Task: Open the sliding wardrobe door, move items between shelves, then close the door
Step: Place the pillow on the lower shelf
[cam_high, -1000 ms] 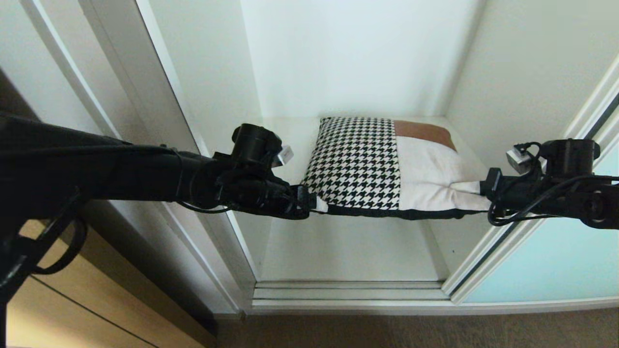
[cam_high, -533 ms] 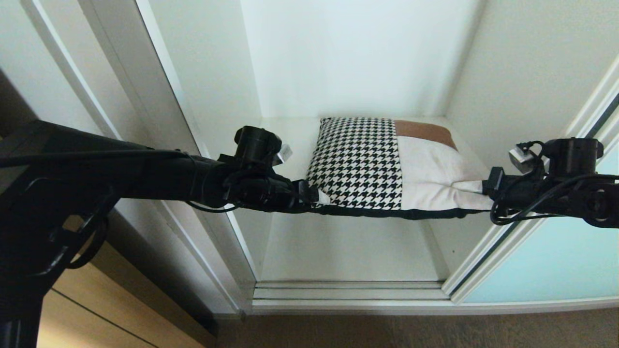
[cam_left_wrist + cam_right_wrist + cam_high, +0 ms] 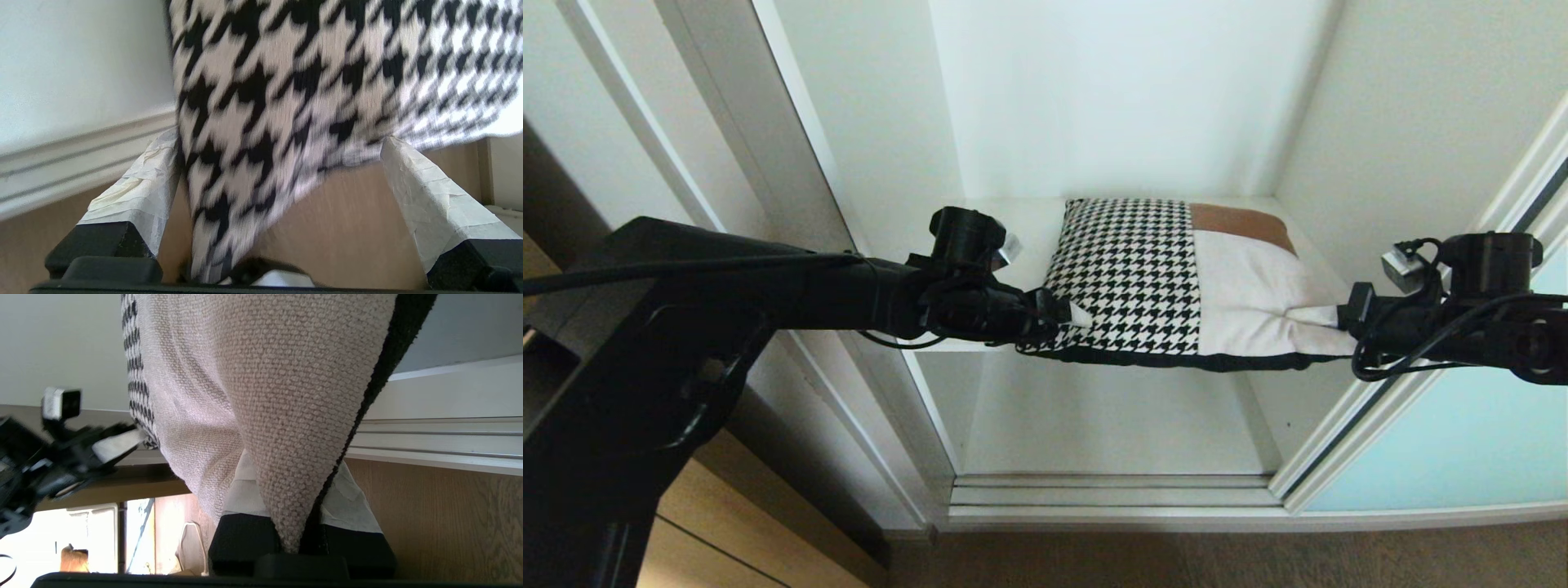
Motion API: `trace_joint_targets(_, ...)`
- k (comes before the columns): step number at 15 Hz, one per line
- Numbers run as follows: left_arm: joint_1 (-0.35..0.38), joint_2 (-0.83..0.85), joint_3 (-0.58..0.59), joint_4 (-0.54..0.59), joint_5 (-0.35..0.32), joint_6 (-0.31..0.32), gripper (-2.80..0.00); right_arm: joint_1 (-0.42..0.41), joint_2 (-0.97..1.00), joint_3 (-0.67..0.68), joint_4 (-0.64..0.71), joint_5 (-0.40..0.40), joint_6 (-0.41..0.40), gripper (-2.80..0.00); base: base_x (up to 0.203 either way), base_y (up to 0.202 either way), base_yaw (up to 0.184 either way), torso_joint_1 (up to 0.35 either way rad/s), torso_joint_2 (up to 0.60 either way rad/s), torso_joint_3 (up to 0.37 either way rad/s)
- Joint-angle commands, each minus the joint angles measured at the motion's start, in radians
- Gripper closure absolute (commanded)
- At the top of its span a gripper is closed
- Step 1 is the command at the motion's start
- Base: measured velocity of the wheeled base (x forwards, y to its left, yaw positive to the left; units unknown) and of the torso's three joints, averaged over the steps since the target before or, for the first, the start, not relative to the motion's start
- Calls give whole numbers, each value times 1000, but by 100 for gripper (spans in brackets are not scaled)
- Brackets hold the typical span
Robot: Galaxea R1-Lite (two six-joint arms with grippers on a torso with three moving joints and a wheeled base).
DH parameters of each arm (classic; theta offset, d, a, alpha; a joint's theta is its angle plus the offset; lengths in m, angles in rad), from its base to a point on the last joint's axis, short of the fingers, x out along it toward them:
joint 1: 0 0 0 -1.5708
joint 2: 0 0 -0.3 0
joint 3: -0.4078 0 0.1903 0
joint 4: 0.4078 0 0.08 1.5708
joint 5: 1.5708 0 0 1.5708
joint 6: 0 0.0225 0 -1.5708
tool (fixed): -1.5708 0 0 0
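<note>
- The cushion (image 3: 1176,278) lies on the upper white shelf (image 3: 1029,224) inside the wardrobe, its back edge near the rear wall and its front edge overhanging the shelf's front lip. With that much hanging free, it could slide forward and drop to the lower shelf (image 3: 1111,416) if it is disturbed.
- The left gripper (image 3: 1058,320) sits at the cushion's houndstooth front corner with its jaws spread wide; in the left wrist view the corner lies between the taped fingers (image 3: 139,196) without being clamped. If this arm pulls away at an angle, a finger could snag the fabric and drag that corner off the shelf.
- The right gripper (image 3: 1343,317) is clenched on the cream front corner, and the right wrist view shows the cloth pinched into a tight fold between its jaws. Only one side is held, so any pull from this arm would likely twist the cushion and swing the free side outward.
- If the right jaws let go before the cushion's weight rests on the board, the overhanging edge may tip it over the lip.
- The sliding wardrobe door (image 3: 1445,441) stands pushed aside just below and beside the right arm, with its frame close to the wrist. A careless retreat could knock that frame, and a cushion left protruding would probably foul the door when it is slid shut.
</note>
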Motion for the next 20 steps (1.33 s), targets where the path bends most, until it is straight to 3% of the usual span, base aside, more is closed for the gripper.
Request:
trace_joint_targets(1, 0, 56, -45, 1, -1, -3, -280, 1, -1, -8, -2, 7, 3, 0, 0, 0, 0, 0, 0, 0)
trace_joint_targets(7, 0, 108, -122, 13, -1, -17, -280, 1, -4, -4, 3, 7, 3, 0, 0, 0, 0, 0, 0, 0)
trace_joint_targets(8, 0, 106, -123, 6, -2, -29, 0, 1, -6, -1, 3, 7, 3, 0, 0, 0, 0, 0, 0, 0)
trace_joint_targets(16, -4, 31, -99, 18, 8, -46, 0, 23, -13, 26, 6, 7, -2, 0, 0, 0, 0, 0, 0, 0)
trace_joint_targets(20, -23, -23, 20, -45, 11, -39, 0, 37, -48, 66, 8, 8, -51, 0, 0, 0, 0, 0, 0, 0)
